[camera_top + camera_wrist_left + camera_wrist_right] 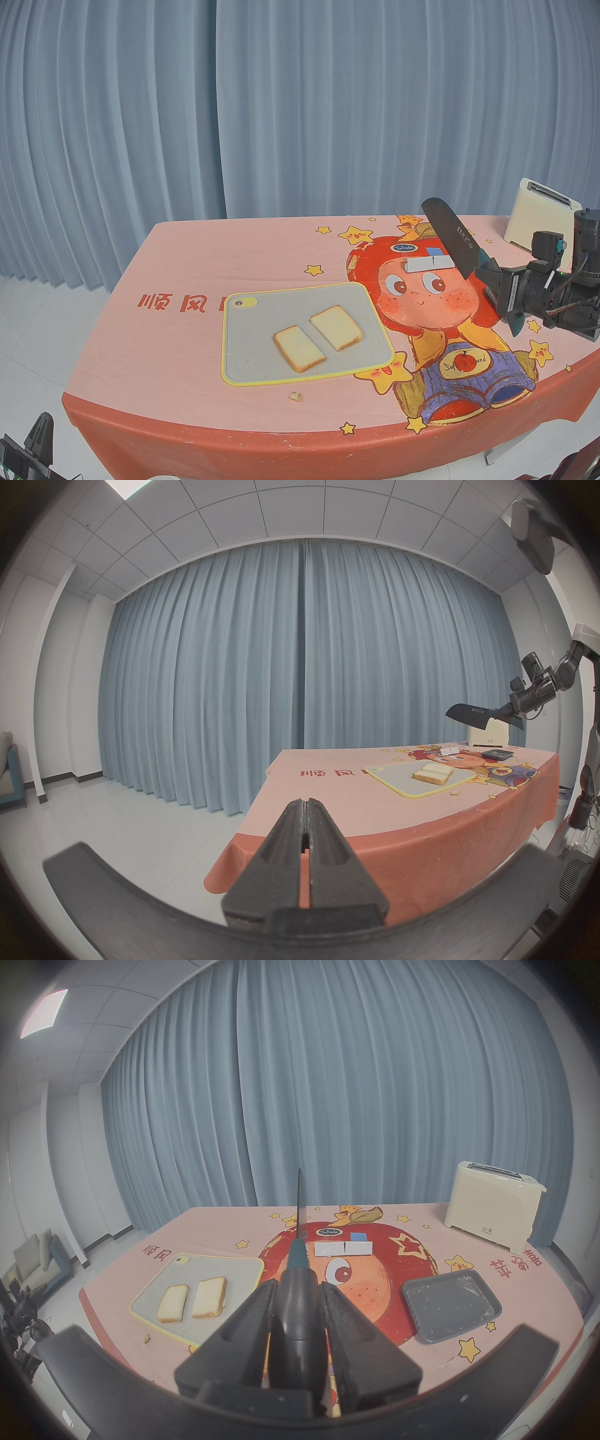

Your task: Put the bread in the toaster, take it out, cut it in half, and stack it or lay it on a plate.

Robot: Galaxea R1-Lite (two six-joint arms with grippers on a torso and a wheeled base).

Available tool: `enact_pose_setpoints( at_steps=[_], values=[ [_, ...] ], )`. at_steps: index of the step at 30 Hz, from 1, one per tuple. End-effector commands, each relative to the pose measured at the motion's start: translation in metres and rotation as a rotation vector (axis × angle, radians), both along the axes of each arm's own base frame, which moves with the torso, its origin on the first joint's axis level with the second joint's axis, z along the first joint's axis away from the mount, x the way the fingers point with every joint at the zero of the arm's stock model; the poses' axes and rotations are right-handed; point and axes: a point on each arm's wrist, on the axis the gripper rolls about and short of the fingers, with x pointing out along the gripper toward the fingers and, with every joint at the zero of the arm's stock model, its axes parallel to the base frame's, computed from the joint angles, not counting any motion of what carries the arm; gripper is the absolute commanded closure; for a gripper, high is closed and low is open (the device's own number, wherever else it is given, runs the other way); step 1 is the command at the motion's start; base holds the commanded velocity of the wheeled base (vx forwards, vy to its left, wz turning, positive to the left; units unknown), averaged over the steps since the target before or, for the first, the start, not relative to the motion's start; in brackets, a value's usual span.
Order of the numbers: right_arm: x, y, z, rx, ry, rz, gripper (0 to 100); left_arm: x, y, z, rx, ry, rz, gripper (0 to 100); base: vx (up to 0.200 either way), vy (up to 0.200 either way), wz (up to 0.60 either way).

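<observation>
Bread [336, 327]: two golden halves side by side on board [250, 337]; at 3 o'clock right gripper [299, 1294] clamps knife [451, 237]; left gripper [304, 830] pressed together.

the bench [187, 262] wears a salmon-pink cloth printed with a red-haired cartoon girl, yellow stars and red lettering. the cutting board [250, 350] is grey with a yellow rim. the left bread half [299, 349] and the right bread half [336, 327] are pale cream with tan crusts. the knife [451, 236] has a black blade and a teal handle. the toaster [540, 215] is cream, the tray [450, 1304] dark grey, the pleated curtain [281, 106] blue-grey. the left hand [305, 811] and right hand [299, 1285] are black.
</observation>
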Motion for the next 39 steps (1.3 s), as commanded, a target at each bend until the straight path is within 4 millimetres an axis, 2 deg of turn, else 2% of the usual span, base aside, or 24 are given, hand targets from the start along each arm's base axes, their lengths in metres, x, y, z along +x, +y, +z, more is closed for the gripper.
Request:
enact_pose_setpoints(
  at_steps=[1, 11, 39],
  values=[
    [0.002, 0.0, -0.003, -0.004, 0.009, -0.003, 100, 0.001, 0.0, -0.005, 0.0, 0.019, 0.0, 100, 0.0, 0.0, 0.0],
    [0.011, -0.008, -0.007, -0.012, 0.028, -0.047, 100, 0.001, 0.0, -0.005, 0.0, 0.019, 0.0, 100, 0.0, 0.0, 0.0],
    [0.016, -0.009, -0.013, -0.022, 0.051, -0.06, 100, 0.001, 0.0, -0.005, 0.0, 0.019, 0.0, 100, 0.0, 0.0, 0.0]
  ],
)
